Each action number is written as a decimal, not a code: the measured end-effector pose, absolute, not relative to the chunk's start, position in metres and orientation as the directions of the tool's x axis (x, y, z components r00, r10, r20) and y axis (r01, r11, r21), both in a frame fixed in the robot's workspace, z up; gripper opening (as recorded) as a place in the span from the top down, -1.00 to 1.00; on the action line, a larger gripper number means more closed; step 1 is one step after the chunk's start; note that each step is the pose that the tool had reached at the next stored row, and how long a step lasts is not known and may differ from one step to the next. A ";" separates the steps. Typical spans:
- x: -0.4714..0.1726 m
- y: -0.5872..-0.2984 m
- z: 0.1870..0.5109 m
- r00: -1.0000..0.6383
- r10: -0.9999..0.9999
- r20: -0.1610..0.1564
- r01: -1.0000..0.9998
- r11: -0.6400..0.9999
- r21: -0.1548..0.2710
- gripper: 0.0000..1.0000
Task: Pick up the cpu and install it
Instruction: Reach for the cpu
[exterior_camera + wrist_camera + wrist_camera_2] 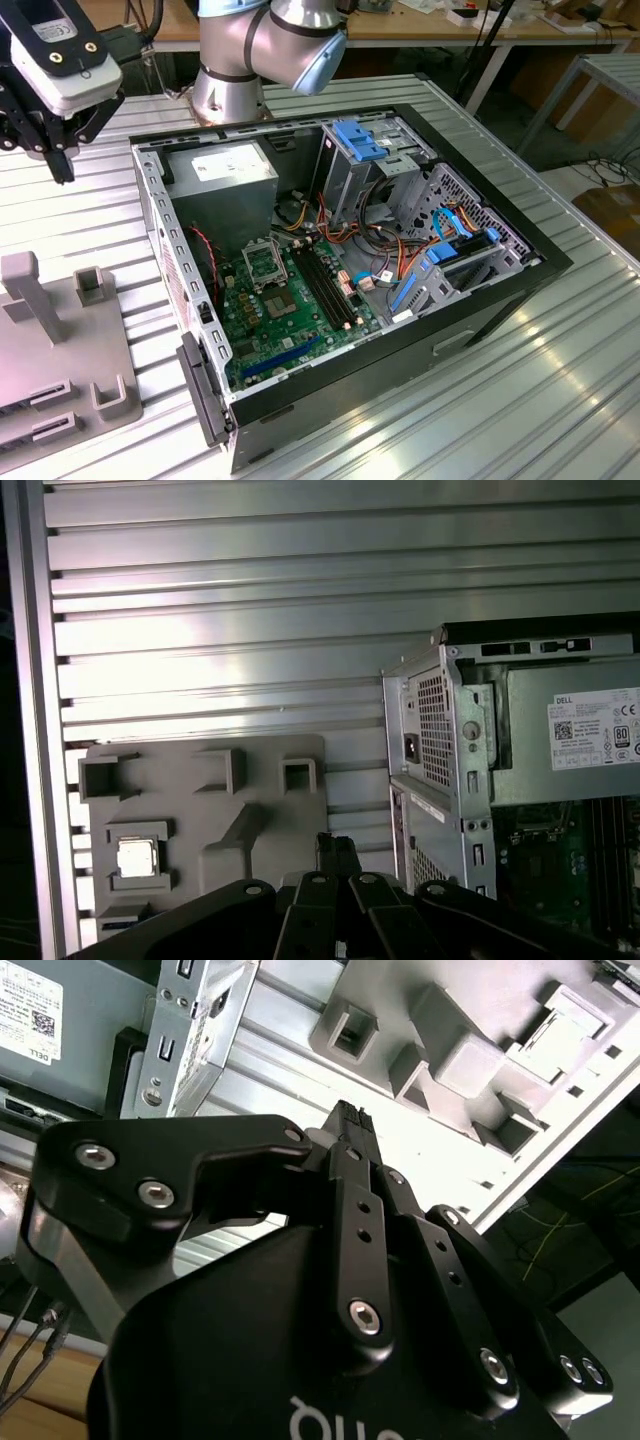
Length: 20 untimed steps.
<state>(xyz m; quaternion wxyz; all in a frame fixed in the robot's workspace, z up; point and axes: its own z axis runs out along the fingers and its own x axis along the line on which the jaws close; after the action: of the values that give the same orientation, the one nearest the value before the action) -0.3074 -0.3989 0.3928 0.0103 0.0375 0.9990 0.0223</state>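
On the grey holder plate (262,780), in a square pocket near one corner, you see the cpu (136,857) lying flat with its shiny metal top up. Nothing touches it. That plate, with its raised blocks and slots, rests on the slatted metal table (250,580), and in the exterior view it sits at the exterior view's left of the open computer case (400,370).

Your gripper (338,848) hangs above the plate, well apart from the chip, with its black fingers drawn together at the tips and nothing between them. You can see the same closed tips in the second wrist view (350,1118). In the exterior view the gripper (62,172) hovers over the table near the case's corner, at the exterior view's left.

Inside the case, the grey power-supply box (225,180) sits just beside the processor socket (262,262) on the green motherboard (290,325), with the long black memory slots (325,285) next to it.
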 end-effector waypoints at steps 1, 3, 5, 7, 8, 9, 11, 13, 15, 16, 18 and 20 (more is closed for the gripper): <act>-0.309 -0.399 0.393 -0.997 0.075 -0.018 0.074 0.996 0.046 0.79; -0.313 -0.399 0.393 -0.997 0.075 -0.017 0.074 0.996 0.048 0.79; -0.316 -0.399 0.393 -0.997 0.075 -0.016 0.074 0.996 0.049 0.79; -0.320 -0.399 0.393 -0.997 0.075 -0.016 0.074 0.996 0.049 0.79; -0.324 -0.399 0.393 -0.997 0.076 -0.016 0.075 0.996 0.050 0.79; -0.330 -0.399 0.393 -0.997 0.077 -0.015 0.076 0.996 0.052 0.79; -0.334 -0.399 0.393 -0.997 0.079 -0.013 0.078 0.995 0.053 0.79; -0.338 -0.399 0.393 -0.997 0.081 -0.011 0.080 0.995 0.055 0.79; -0.338 -0.399 0.393 -0.997 0.081 -0.011 0.080 0.995 0.055 0.79; -0.338 -0.399 0.393 -0.997 0.081 -0.011 0.080 0.995 0.055 0.79; -0.338 -0.399 0.393 -0.997 0.081 -0.011 0.080 0.995 0.055 0.79; -0.338 -0.399 0.393 -0.997 0.081 -0.011 0.080 0.995 0.055 0.79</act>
<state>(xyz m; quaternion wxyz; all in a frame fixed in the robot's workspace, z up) -0.3382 -0.3989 0.3926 0.0066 0.0404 0.9988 0.0273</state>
